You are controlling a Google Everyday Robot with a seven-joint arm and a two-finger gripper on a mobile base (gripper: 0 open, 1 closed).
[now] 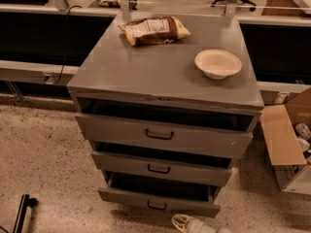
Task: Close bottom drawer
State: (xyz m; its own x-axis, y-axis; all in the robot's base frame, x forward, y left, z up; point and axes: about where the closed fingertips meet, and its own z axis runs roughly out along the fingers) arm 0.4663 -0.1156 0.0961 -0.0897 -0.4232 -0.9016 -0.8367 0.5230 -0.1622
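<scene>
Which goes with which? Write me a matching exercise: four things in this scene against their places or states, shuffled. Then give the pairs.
Things
1. snack bag
2. bowl
3. bottom drawer
4. hand

Places or states
A. low by the floor, in front of the cabinet
B. on the cabinet top, towards the back
C. pulled partly open, lowest of three
D. on the cabinet top, nearer the drawers

Pairs: 1-B, 2-D, 3-C, 4-A
</scene>
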